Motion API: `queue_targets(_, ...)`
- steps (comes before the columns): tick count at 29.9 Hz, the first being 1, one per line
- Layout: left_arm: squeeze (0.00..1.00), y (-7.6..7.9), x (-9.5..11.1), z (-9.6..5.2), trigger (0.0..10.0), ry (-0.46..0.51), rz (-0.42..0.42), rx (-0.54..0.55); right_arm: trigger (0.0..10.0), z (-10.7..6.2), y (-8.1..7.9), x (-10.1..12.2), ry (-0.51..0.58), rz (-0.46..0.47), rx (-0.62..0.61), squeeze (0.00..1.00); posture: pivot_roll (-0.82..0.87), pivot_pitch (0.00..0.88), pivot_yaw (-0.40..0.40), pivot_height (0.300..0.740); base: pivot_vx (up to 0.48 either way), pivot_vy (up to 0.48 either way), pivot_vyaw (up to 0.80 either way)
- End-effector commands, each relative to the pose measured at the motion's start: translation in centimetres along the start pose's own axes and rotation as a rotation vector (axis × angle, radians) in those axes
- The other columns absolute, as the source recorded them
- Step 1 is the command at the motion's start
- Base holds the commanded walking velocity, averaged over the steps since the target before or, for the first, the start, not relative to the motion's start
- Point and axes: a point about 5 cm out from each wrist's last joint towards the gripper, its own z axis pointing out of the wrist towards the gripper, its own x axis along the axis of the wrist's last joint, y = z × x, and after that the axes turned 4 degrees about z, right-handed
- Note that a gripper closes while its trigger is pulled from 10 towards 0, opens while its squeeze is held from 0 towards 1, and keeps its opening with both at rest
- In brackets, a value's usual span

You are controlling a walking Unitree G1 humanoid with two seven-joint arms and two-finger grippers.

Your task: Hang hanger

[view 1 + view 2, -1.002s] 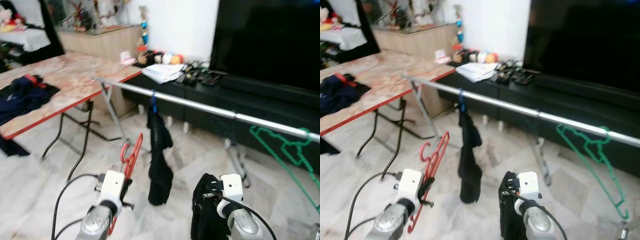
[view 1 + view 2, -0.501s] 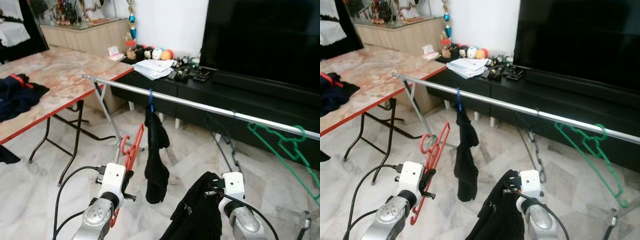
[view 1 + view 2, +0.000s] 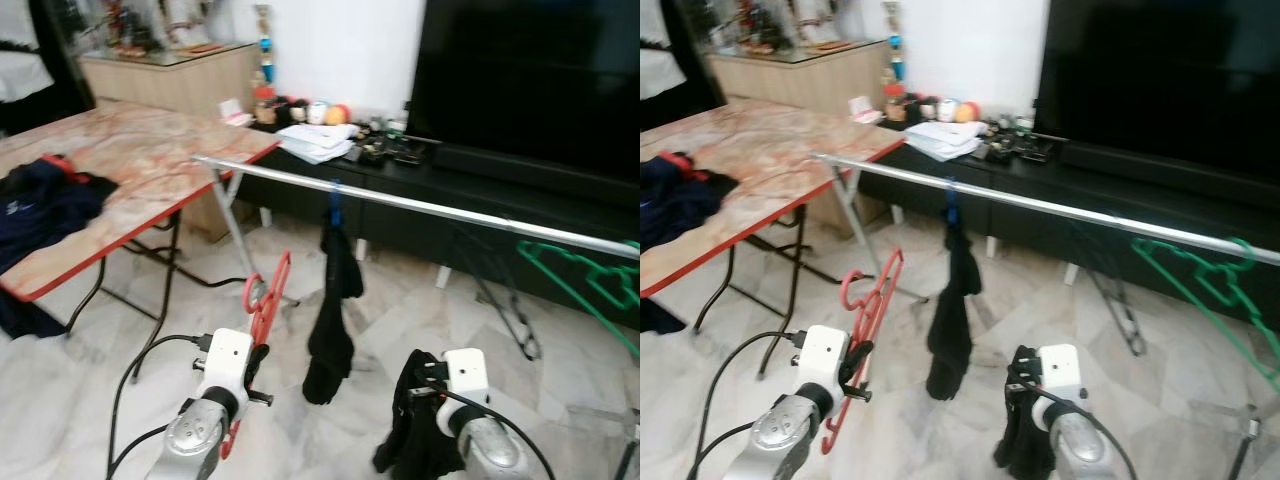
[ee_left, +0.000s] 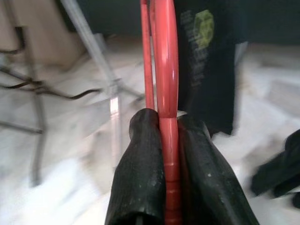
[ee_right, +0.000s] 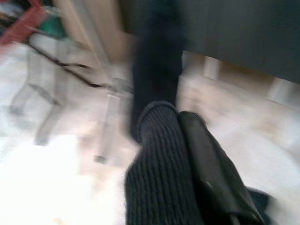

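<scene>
My left gripper (image 3: pixel 254 362) is shut on a red hanger (image 3: pixel 265 305) that stands upright with its hook out to the left, low and left of centre. The left wrist view has its two fingers (image 4: pixel 145 173) pressed on the red hanger (image 4: pixel 165 84). My right gripper (image 3: pixel 422 385) is shut on a black knitted garment (image 3: pixel 412 430) that hangs down from it; the ribbed knit (image 5: pixel 157 168) drapes over one finger in the right wrist view. A silver rail (image 3: pixel 420 205) crosses in front, above both grippers. A black garment (image 3: pixel 335 315) hangs from a blue hanger hook (image 3: pixel 336 196).
A green hanger (image 3: pixel 590 285) hangs at the rail's right end. A marble-topped folding table (image 3: pixel 130 170) with dark clothes (image 3: pixel 40 205) stands on the left. A low black TV cabinet (image 3: pixel 480 190) with a big screen lies behind the rail. Cables trail by the left arm.
The whole view has shifted, so the camera moved. The black garment on my right gripper now hangs narrower. Both grips are unchanged.
</scene>
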Motion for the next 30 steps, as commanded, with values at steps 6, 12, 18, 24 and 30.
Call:
queue_targets(6, 0.0, 0.55, 0.74, 0.15, 10.0, 0.029, -0.032, -0.019, 10.0, -0.17, 0.86, 0.44, 0.012, -0.013, -0.033, 0.0, -0.04, 0.005, 0.061, 0.74, 0.0, 0.48, 0.0)
queue_targets(12, 0.0, 0.44, 0.67, 0.03, 10.0, 0.027, -0.035, -0.022, 10.0, -0.14, 1.13, 0.23, -0.011, -0.012, -0.064, 0.0, -0.03, 0.005, 0.06, 0.74, 0.0, 0.48, -0.18)
queue_targets(18, 0.0, 0.39, 0.68, -0.01, 10.0, 0.03, -0.032, -0.022, 10.0, 0.0, 1.24, 0.3, -0.019, -0.018, -0.064, 0.0, -0.03, 0.007, 0.059, 0.74, 0.0, 0.24, -0.8)
queue_targets(24, 0.0, 0.46, 0.66, -0.07, 10.0, 0.03, -0.036, -0.029, 10.0, 0.05, 1.2, 0.4, -0.021, -0.027, -0.065, 0.0, -0.03, 0.009, 0.06, 0.74, 0.0, 0.0, -0.8)
queue_targets(30, 0.0, 0.52, 0.65, -0.14, 10.0, 0.033, -0.041, -0.034, 10.0, 0.08, 1.12, 0.47, -0.02, -0.029, -0.061, 0.0, -0.03, 0.009, 0.058, 0.74, 0.0, 0.0, -0.8)
